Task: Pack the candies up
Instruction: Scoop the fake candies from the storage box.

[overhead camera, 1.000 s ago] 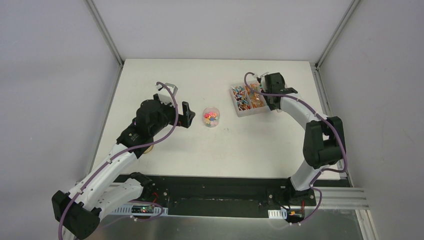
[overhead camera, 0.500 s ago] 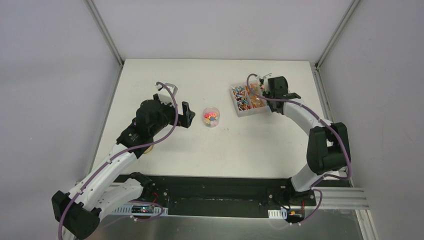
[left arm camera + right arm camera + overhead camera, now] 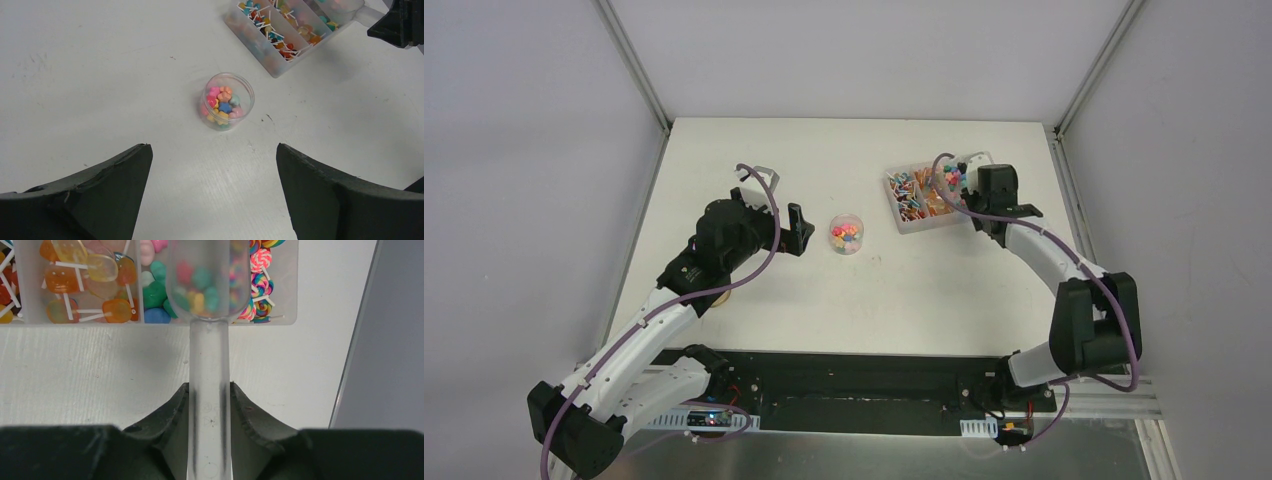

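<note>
The candies are tiny multicoloured pieces. Some fill a small clear jar (image 3: 846,234) at the table's middle, also in the left wrist view (image 3: 226,101). The empty bowl of a clear plastic scoop (image 3: 207,280) is held above a clear compartment box (image 3: 911,228) of lollipops and sweets. My right gripper (image 3: 210,390) is shut on the scoop's handle; in the top view it (image 3: 976,184) is at the box's right edge. My left gripper (image 3: 212,146) is open and empty, just left of the jar (image 3: 799,228).
The compartment box's near wall (image 3: 150,322) runs across the right wrist view, and the box also shows at the top of the left wrist view (image 3: 252,47). A round wooden disc (image 3: 726,295) peeks out under the left arm. The table's right edge is close to the right gripper.
My right gripper has drawn back to the right from over the box, carrying the empty scoop. The left arm and the jar have not moved.
</note>
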Motion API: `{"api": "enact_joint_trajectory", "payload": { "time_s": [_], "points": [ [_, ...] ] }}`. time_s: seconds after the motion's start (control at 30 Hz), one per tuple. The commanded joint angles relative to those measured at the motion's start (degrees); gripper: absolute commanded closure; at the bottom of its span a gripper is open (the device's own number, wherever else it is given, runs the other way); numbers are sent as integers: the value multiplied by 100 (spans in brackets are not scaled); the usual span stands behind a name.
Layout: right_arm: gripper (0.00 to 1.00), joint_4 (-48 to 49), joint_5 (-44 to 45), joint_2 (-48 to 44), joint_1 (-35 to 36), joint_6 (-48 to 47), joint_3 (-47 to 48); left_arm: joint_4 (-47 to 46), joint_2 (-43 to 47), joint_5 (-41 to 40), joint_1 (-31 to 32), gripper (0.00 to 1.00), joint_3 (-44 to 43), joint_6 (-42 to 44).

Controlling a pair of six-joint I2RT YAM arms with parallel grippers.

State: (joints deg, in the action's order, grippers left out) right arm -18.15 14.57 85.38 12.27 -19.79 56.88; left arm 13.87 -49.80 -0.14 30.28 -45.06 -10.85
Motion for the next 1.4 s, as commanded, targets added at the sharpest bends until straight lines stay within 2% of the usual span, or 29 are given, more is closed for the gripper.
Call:
{"api": "enact_joint_trajectory", "payload": {
  "time_s": [0.0, 0.2, 0.53, 0.6, 0.87, 1.0, 1.37],
  "points": [
    [100, 571, -204, -591, -93, 84, -382, -135, 111, -108, -14, 1, 26, 110],
    [100, 898, -289, -993, -164, 74, -662, -136, 140, -117, -14, 1, 32, 110],
    [100, 863, -289, -1474, -155, 74, -643, -137, 210, -159, -14, 1, 48, 109],
    [100, 762, -975, -1527, -151, -282, -551, -130, 227, -170, -14, 1, 50, 107],
    [100, 396, -1100, -1675, 21, -623, -306, -135, 333, -312, -14, 1, 50, 118],
    [100, 457, -1305, -1832, 289, -958, -411, -140, 436, -436, -14, 1, 68, 124],
    [100, 205, -925, -1926, 1529, -1601, -292, -181, 688, -903, -13, 1, 120, 104]
  ]
}}
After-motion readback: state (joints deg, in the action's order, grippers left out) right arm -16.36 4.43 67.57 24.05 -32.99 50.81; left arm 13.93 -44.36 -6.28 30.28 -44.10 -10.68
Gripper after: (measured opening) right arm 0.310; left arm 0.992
